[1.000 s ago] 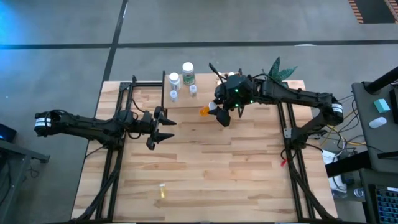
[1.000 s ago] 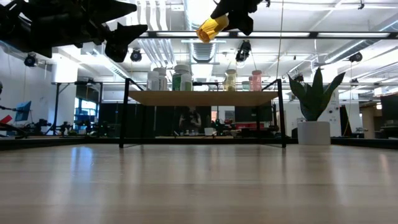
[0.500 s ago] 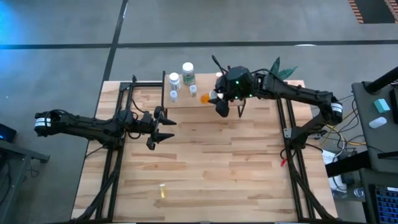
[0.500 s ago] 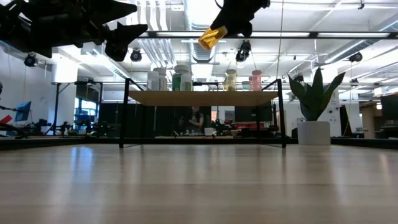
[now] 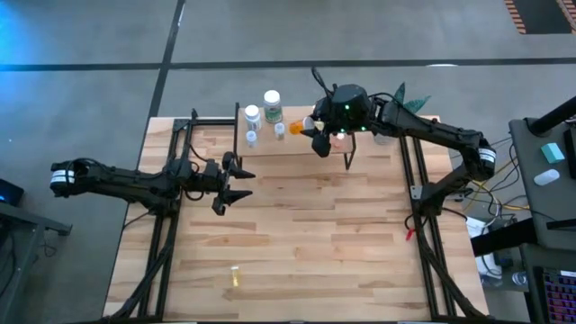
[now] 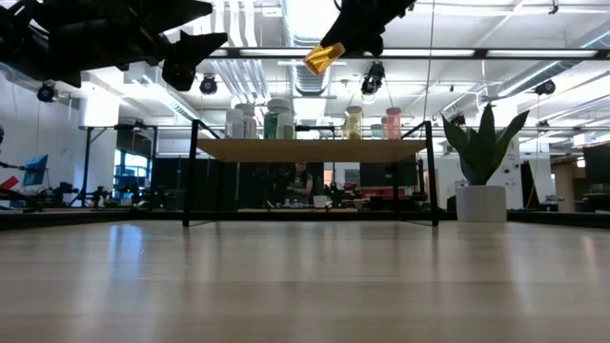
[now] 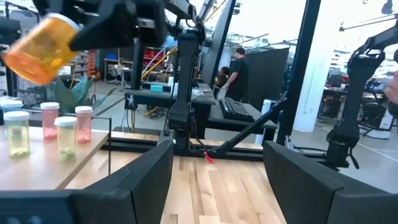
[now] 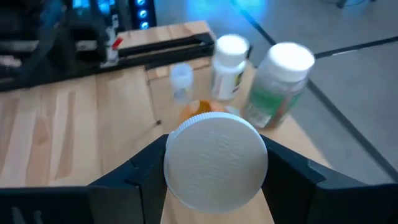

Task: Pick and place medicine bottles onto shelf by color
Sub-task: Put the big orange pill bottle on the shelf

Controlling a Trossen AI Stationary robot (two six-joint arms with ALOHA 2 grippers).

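High view: right gripper [image 5: 315,137] sat over the shelf [image 5: 297,148], pinching an orange bottle [image 5: 309,129].

Low view: that bottle [image 6: 324,57] hung tilted, well above the shelf top [image 6: 310,149].

Right wrist view: its white cap [image 8: 216,163] was clamped between both fingers.

Left wrist view: left gripper's fingers [image 7: 149,180] were spread, seemingly empty, the bottle [image 7: 40,48] well apart.

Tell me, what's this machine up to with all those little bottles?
The right pincer holds an orange bottle in the air above the small shelf, where several other bottles already stand. The left pincer hovers open and empty over the table. One yellowish bottle lies alone near the table's front edge, not yet collected.
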